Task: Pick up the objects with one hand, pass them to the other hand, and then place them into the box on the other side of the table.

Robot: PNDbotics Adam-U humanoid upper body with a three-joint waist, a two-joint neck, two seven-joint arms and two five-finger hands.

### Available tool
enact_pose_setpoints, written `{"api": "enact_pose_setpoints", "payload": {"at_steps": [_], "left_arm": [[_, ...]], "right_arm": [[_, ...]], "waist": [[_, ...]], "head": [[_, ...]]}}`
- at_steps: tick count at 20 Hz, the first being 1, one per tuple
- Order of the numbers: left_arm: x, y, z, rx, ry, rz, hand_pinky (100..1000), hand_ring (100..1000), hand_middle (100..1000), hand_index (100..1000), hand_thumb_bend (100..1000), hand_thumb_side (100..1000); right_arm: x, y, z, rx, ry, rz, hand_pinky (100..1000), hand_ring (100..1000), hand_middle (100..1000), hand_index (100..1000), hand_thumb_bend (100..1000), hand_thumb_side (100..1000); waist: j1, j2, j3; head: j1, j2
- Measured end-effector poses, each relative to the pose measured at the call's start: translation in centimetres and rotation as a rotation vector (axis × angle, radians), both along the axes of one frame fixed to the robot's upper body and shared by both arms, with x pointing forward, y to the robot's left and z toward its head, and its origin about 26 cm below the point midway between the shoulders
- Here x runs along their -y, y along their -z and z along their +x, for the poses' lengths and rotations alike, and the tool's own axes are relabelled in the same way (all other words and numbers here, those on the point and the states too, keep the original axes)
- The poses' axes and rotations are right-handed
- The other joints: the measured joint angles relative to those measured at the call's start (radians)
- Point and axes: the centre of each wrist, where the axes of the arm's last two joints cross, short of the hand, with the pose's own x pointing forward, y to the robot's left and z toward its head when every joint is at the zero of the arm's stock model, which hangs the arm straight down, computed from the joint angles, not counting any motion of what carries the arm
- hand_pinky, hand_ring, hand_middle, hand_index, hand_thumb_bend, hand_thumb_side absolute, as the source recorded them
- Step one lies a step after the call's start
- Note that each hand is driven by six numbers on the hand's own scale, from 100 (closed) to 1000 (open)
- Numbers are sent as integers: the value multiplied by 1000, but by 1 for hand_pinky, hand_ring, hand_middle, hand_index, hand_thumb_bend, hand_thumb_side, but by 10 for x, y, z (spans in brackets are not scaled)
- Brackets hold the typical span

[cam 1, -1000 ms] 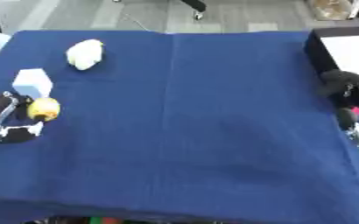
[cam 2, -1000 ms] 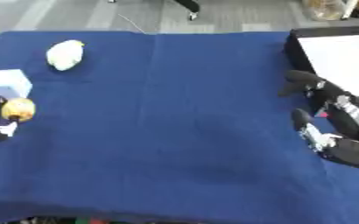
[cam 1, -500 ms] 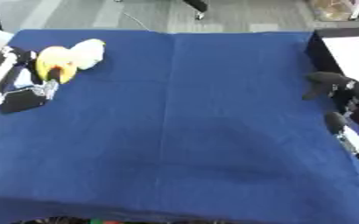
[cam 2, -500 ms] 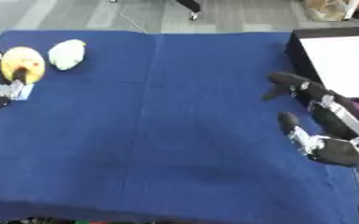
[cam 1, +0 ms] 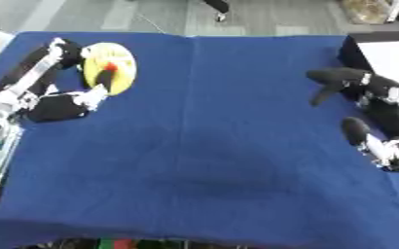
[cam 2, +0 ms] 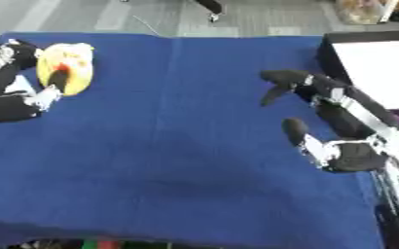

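The robot's left hand (cam 1: 63, 99) is gripping a round yellow object (cam 1: 111, 65) at the far left of the table (cam 1: 211, 146), its black fingers (cam 1: 66, 51) and thumb curling round the thing from both sides. The yellow object is bearing a small red patch on its face and is sitting between the fingers above and the thumb below; it is lifted clear of the blue cloth. In the right eye view a pale shape is showing just behind the yellow object, touching or overlapping it, too blurred to make out.

Well apart, at the right side of the table, the robot's right hand (cam 2: 339, 124) is hanging open and holding nothing, its dark fingers (cam 2: 280, 80) spreading toward the middle of the cloth and its thumb pointing the same way nearer the front edge. Just beyond that hand, at the far right corner, the box (cam 2: 326, 48) is standing with its black wall facing the table's centre and a white inside showing; the right hand's wrist is lying just beside it.

The blue cloth is covering the whole table, with a faint crease running from far to near down its middle. Grey floor is showing past the far edge.
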Motion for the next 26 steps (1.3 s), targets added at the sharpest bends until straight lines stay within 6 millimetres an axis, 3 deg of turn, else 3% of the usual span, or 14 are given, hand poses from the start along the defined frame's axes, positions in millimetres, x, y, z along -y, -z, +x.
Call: {"api": "enact_pose_setpoints", "payload": {"at_steps": [5,12,14,18,26], "left_arm": [[21,-7,3,22,121,2,737,394,264,485,100,344],[44,-15,9,19,287,56,739,394,265,486,100,327],[49,-18,10,5,329,74,738,394,265,486,100,323],[60,-23,12,-23,388,99,737,394,266,486,100,314],[76,-26,11,-93,451,113,734,393,268,487,100,303]], "right_arm": [[-24,-18,0,44,-137,7,1000,943,656,920,100,452],[-53,-54,-1,211,-277,-11,989,926,704,947,100,356],[-62,-63,-2,280,-303,-20,960,923,734,962,100,228],[-75,-74,-5,413,-316,-41,919,918,774,981,100,100],[-88,-85,-8,658,-211,-54,842,911,884,1000,100,100]], "waist": [[-2,0,2],[-8,0,4],[-8,0,7],[-8,3,10],[-8,3,13]], "head": [[1,0],[3,0],[3,0],[-1,0],[-6,0]]}}
